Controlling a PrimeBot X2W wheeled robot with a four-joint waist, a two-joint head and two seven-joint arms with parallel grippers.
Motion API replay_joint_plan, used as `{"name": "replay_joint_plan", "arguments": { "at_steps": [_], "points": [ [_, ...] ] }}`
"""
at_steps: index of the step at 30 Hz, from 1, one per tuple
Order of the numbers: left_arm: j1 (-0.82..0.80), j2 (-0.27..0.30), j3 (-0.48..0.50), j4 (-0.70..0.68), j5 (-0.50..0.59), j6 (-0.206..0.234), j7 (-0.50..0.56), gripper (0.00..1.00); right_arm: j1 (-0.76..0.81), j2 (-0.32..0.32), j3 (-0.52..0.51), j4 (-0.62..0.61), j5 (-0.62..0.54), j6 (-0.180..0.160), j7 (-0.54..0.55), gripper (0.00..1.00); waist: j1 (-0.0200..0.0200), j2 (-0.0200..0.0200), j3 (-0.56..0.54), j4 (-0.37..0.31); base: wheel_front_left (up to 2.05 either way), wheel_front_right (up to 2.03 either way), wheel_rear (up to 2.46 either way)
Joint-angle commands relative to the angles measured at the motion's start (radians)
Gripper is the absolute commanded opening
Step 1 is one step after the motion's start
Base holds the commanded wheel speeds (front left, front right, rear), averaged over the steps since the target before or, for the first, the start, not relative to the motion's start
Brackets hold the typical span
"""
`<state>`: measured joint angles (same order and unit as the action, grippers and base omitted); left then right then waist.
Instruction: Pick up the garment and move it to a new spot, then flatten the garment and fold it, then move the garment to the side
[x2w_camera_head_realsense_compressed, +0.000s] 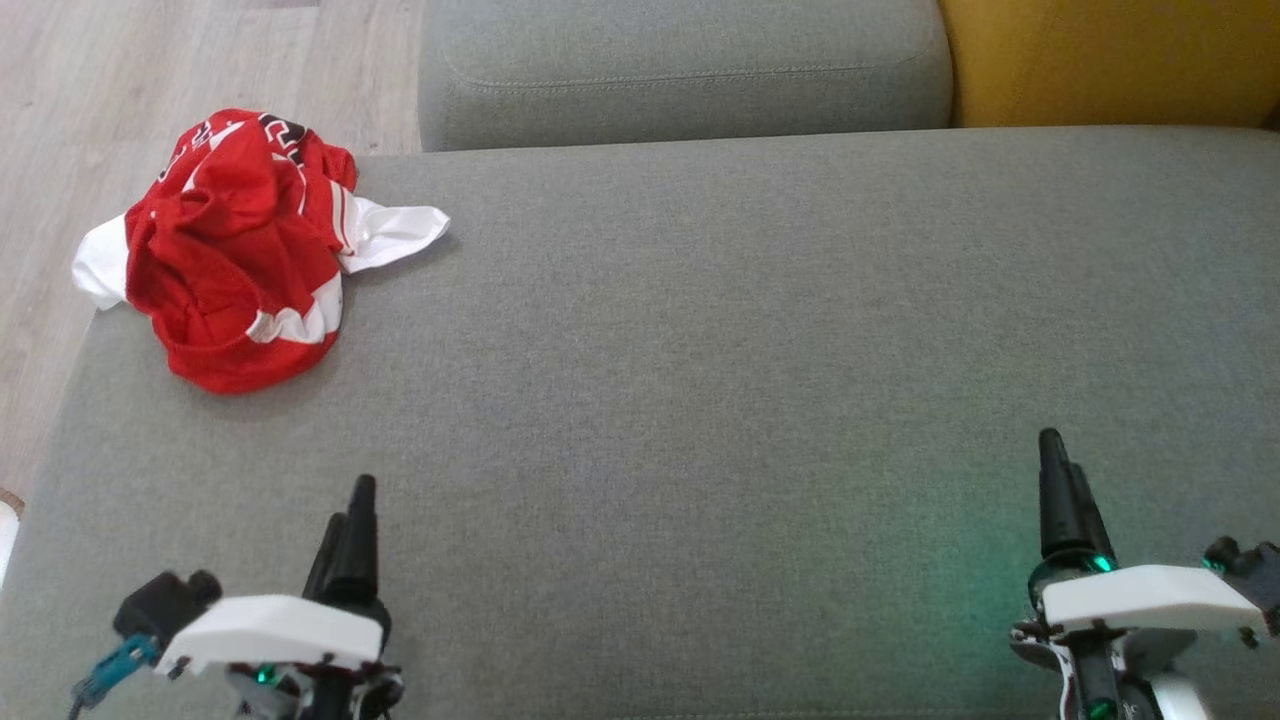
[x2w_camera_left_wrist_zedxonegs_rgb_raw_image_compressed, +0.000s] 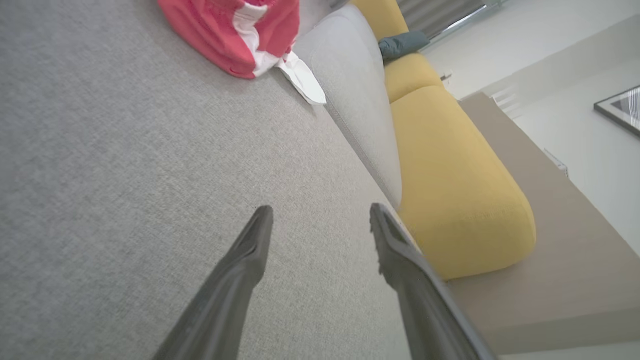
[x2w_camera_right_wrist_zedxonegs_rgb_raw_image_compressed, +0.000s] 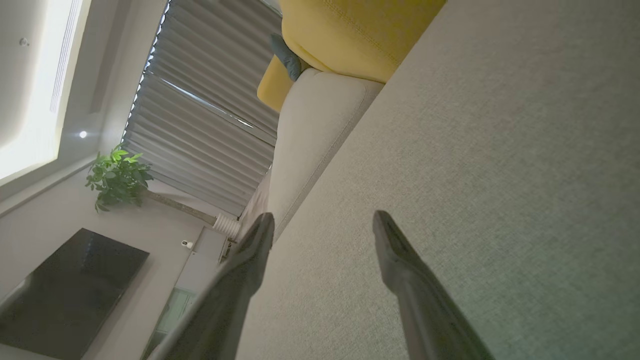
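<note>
Garment (x2w_camera_head_realsense_compressed: 240, 250) crumpled, red-white; black lettering (x2w_camera_head_realsense_compressed: 281, 130) unreadable.

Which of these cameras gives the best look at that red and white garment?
The head view: the whole crumpled garment lies in it, at the far left corner of the grey cushion. The left wrist view catches one edge of it, cut off by the frame. The right wrist view looks toward the window blinds.

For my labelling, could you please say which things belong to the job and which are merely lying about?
Job: crumpled red-and-white garment; grey sofa seat; left gripper; right gripper, both open.
Lying about: yellow cushion; potted plant; dark screen.
</note>
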<state>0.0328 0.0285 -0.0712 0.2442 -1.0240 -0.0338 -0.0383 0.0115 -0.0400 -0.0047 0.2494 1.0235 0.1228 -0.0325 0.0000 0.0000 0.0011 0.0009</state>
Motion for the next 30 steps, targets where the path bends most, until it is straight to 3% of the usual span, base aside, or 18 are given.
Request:
{"name": "replay_joint_plan", "arguments": {
  "at_steps": [1, 30],
  "points": [
    [-0.038, 0.012, 0.002, -0.044, 0.041, 0.006, -0.012, 1.00, -0.038, -0.005, 0.017, -0.044, -0.037, 0.003, -0.015, 1.00, 0.0000, 0.0000, -0.001, 0.000, 0.00, 0.00, 0.00],
    [-0.043, 0.027, -0.095, -0.112, 0.460, 0.083, -0.096, 1.00, -0.043, -0.007, 0.118, -0.071, -0.458, 0.005, -0.101, 1.00, 0.0000, 0.0000, -0.011, 0.002, 0.00, 0.00, 0.00]
  ]
}}
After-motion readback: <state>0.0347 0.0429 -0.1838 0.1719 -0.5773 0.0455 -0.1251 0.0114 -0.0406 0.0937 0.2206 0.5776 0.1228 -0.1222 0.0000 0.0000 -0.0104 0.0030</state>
